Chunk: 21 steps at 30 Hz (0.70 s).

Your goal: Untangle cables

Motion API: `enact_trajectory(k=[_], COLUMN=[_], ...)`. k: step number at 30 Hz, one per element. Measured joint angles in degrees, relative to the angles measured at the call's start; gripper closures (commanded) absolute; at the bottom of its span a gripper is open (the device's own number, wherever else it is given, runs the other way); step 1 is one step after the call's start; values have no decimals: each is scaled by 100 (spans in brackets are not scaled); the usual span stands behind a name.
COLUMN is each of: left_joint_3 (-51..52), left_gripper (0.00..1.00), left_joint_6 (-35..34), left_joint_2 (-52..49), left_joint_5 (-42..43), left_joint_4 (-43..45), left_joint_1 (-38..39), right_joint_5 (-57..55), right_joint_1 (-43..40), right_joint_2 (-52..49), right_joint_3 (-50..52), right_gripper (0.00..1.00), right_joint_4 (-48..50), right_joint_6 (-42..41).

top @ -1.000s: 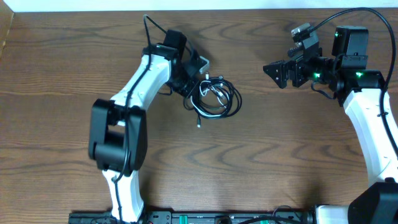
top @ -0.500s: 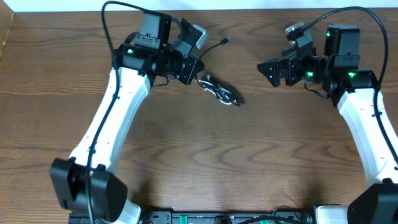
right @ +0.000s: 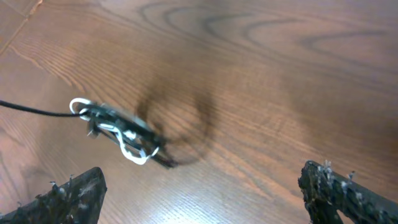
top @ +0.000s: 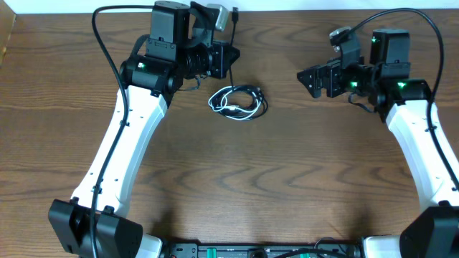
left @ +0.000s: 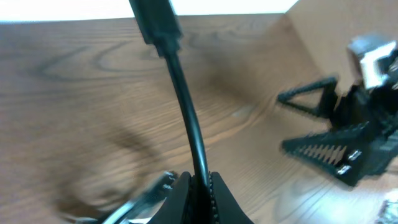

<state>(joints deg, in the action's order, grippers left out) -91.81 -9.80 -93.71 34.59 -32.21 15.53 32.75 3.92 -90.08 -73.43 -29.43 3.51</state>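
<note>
Because its closed fingers [left: 179, 199] pinch one thin black cord [left: 186, 118], the left gripper [left: 199, 186] at 11 o'clock seems meant to draw it from the small white-and-black cable tangle [top: 237, 102] hanging toward 12 o'clock above the brown wooden table [top: 287, 179]; the right gripper [top: 308, 82] hovers wide open at 2 o'clock, likely ready to help.

The table [top: 287, 179] is brown wood with a bold grain, smooth and faintly sheeny. Pinched in the left claw [left: 200, 186], a black cable [left: 186, 118] has a smooth, rubbery plastic skin with a dull shine. Ahead of the right claw [right: 205, 196], the white cable [right: 134, 152] looks like glossy plastic. That claw's fingers [right: 339, 190] are matt black plastic, rough with teeth.
</note>
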Motion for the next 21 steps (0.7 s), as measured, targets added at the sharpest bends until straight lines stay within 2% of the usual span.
enact_trajectory(k=[8, 13, 18, 21], left_joint_3=[2, 0, 2, 2], left_gripper=[93, 93, 92, 93], left_joint_6=[-1499, -2164, -2323, -2103], left_joint_2=[0, -2, -2, 0], left_joint_5=[2, 0, 2, 4], left_joint_4=[463, 778, 833, 658], left_joint_1=[0, 0, 0, 2], right_joint_5=[-11, -20, -26, -144], right_joint_1=[94, 212, 461, 564], right_joint_2=[-212, -212, -216, -234], right_joint_3=[2, 2, 4, 4], right_gripper=[5, 8, 15, 16], right_joint_4=[22, 199, 568, 693], right_joint_6=[-258, -459, -772, -1047])
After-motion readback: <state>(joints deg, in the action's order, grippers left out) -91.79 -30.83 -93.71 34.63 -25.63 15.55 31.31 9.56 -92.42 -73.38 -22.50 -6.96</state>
